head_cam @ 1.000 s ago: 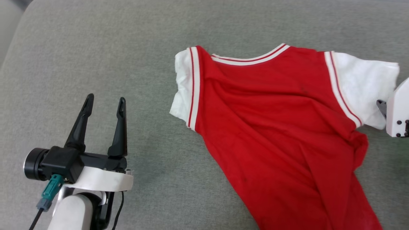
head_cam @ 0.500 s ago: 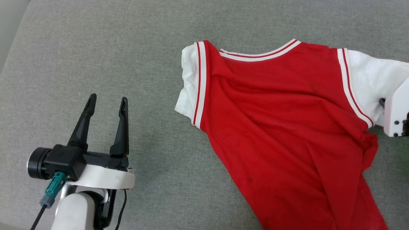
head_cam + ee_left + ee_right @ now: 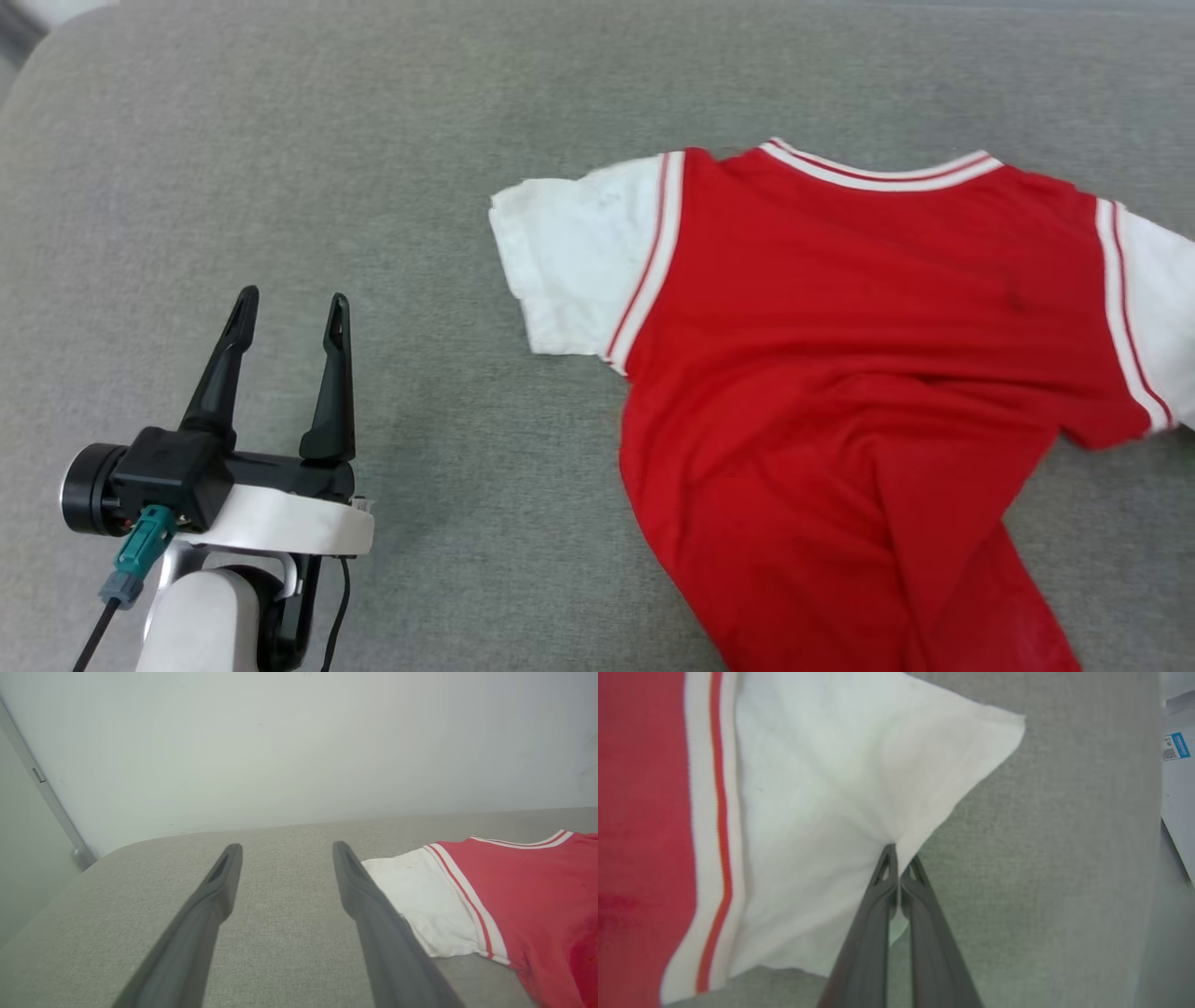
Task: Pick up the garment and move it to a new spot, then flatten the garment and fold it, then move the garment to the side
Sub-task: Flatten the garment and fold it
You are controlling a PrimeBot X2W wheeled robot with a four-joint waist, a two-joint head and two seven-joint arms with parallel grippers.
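The red garment (image 3: 840,355) with white sleeves and striped trim lies plain side up on the grey cushion, spread across the right half of the head view; its lettering is hidden. My right gripper (image 3: 899,856) is shut on the hem of the garment's white sleeve (image 3: 840,788), which is pulled taut toward the fingers. At the lower left my left gripper (image 3: 288,308) stands open and holds nothing, well left of the other white sleeve (image 3: 569,261). In the left wrist view that sleeve (image 3: 420,900) lies just right of the right finger (image 3: 369,905).
The grey cushion (image 3: 280,168) stretches wide to the left and back of the garment. A pale wall (image 3: 299,742) rises behind the cushion's far edge. A white object with a blue label (image 3: 1176,765) sits beyond the cushion's edge in the right wrist view.
The garment has been pulled to the right and its left sleeve has spread out flat. The right arm has left the head view's right edge. The left gripper stayed open.
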